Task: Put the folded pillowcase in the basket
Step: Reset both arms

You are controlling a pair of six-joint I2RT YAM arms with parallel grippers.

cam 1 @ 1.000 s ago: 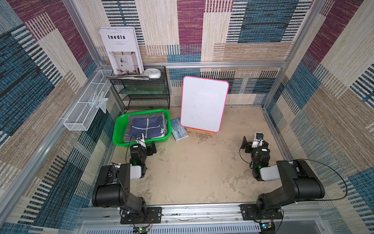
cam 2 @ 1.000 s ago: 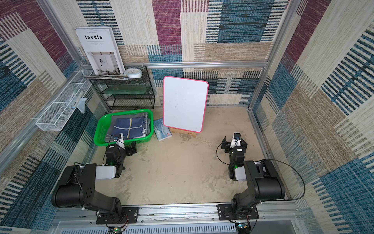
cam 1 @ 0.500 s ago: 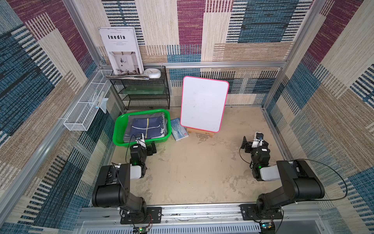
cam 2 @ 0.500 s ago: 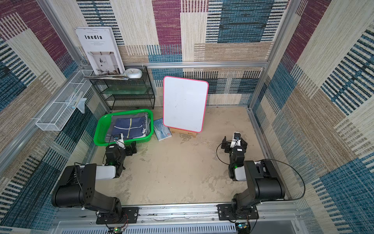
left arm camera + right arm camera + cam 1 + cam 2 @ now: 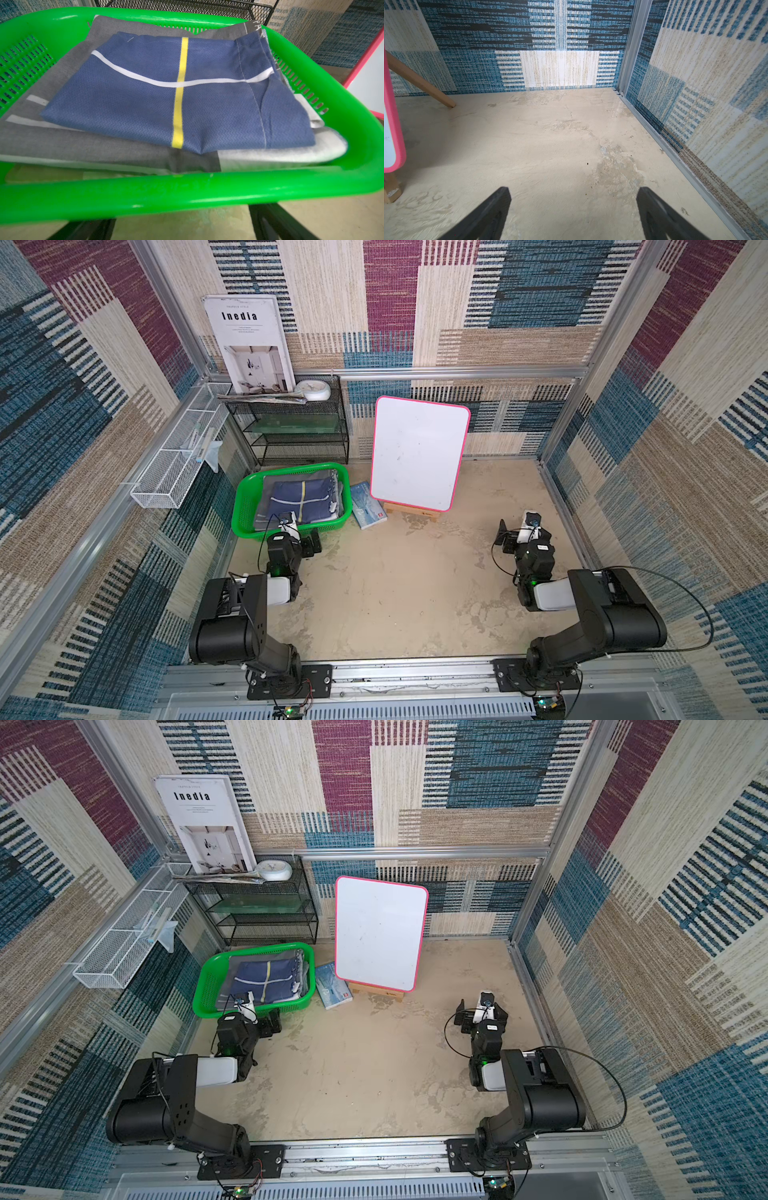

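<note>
Folded blue pillowcase (image 5: 176, 89) lies inside the green basket (image 5: 187, 197) on grey cloth (image 5: 104, 145), just beyond the left tool (image 5: 182, 216), whose jaws stand wide and empty outside the near rim. The right tool (image 5: 573, 190), equally wide and empty, hangs over the table (image 5: 550, 135). Nothing has shifted in the past second, so placement appears complete.

One basket (image 5: 244, 506), two folded cloths (image 5: 291, 499).
</note>
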